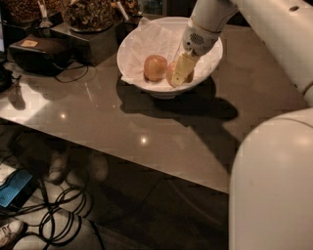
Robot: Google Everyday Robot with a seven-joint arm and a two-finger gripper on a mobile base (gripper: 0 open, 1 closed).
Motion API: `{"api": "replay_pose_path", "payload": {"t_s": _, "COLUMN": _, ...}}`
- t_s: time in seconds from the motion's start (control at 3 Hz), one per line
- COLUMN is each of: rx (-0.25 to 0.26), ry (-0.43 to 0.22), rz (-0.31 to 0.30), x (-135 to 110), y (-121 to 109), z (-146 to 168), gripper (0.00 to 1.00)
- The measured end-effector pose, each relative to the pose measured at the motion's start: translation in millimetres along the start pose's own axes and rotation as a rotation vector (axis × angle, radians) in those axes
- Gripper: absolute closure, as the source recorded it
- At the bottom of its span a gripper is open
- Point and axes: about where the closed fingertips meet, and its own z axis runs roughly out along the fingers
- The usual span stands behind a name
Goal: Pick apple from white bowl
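Observation:
The white bowl (134,44), lined with crumpled white paper, stands on the grey table at the back. The apple (155,67), pale with an orange-red blush, lies in the bowl left of centre. A second, darker and redder apple (171,74) lies just right of it, mostly hidden. My gripper (182,69), pale yellow at its tip, reaches down into the bowl from the upper right. It sits over the darker apple, right beside the pale one.
A black box (36,51) with cables and a dark stand with bowls of snacks (88,14) stand at the back left. My white arm and body (274,185) fill the right side. Cables (58,219) and a blue object (14,188) lie on the floor below the table edge.

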Motion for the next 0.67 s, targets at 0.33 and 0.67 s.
{"api": "replay_pose_path", "payload": {"t_s": 0.33, "rx": 0.013, "ry": -0.047, "rz": -0.080, "x": 0, "y": 31, "z": -38, "gripper": 1.00}}
{"api": "replay_pose_path", "payload": {"t_s": 0.67, "rx": 0.026, "ry": -0.090, "rz": -0.169, "x": -1, "y": 59, "z": -73, "gripper": 1.00}}
